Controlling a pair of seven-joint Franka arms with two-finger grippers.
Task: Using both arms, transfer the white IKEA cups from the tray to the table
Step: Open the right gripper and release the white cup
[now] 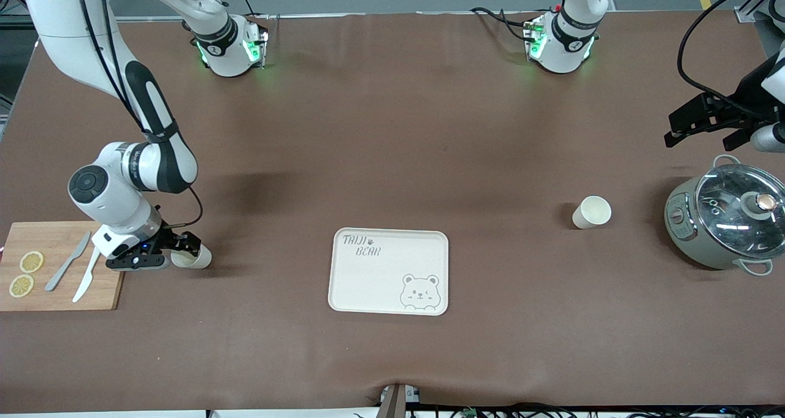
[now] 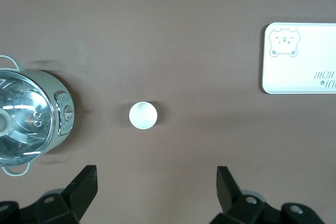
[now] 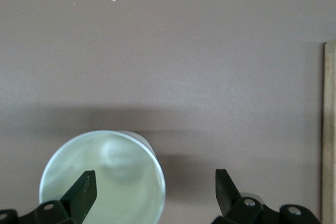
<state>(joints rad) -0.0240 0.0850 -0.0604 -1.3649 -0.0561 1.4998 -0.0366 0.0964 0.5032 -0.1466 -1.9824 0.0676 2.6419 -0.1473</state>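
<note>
Cutting board (image 1: 58,265) with knives and lemon slices lies at the right arm's end of the table (image 1: 392,130). Just beside it, the right gripper (image 1: 175,254) stands low with fingers spread astride one side of the rim of one white cup (image 1: 191,257), apparently set down. The tray (image 1: 368,283) is empty mid-table. The second cup (image 1: 592,212) stands upright near the lidded pot (image 1: 727,219). The left gripper (image 1: 705,124), open, hangs above. Risk: a slanted retreat could let a finger clip the rim and topple the cup.
</note>
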